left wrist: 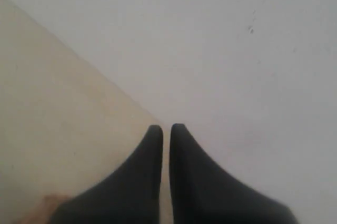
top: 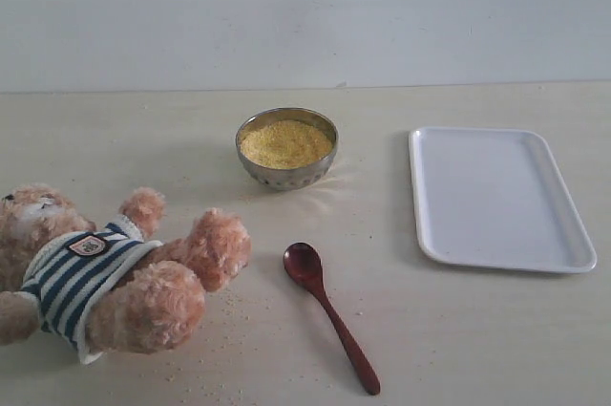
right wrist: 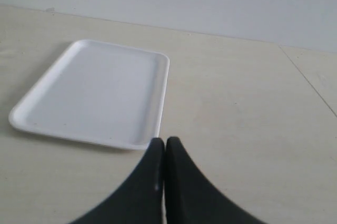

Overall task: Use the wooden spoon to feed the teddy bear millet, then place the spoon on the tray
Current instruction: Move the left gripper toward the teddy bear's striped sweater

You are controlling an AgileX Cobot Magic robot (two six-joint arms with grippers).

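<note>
The teddy bear (top: 91, 272) in its striped shirt lies on its back at the table's left front. Heaped yellow millet (top: 285, 143) fills a small steel bowl (top: 286, 175) at the middle back. The wooden spoon (top: 329, 313) lies flat on the table in front of that bowl, its oval bowl toward the back. To the right rests the white tray (top: 499, 198), with nothing on it, also seen in the right wrist view (right wrist: 95, 95). Neither arm appears in the exterior view. My left gripper (left wrist: 166, 128) is shut on nothing, held high. My right gripper (right wrist: 165, 140) is shut, empty, raised well in front of the tray.
Stray grains (top: 229, 315) speckle the table (top: 458, 330) around the bear's feet and the spoon. A pale wall (top: 305, 14) rises behind the table's back edge. A seam in the tabletop (right wrist: 308, 79) runs beyond the tray in the right wrist view.
</note>
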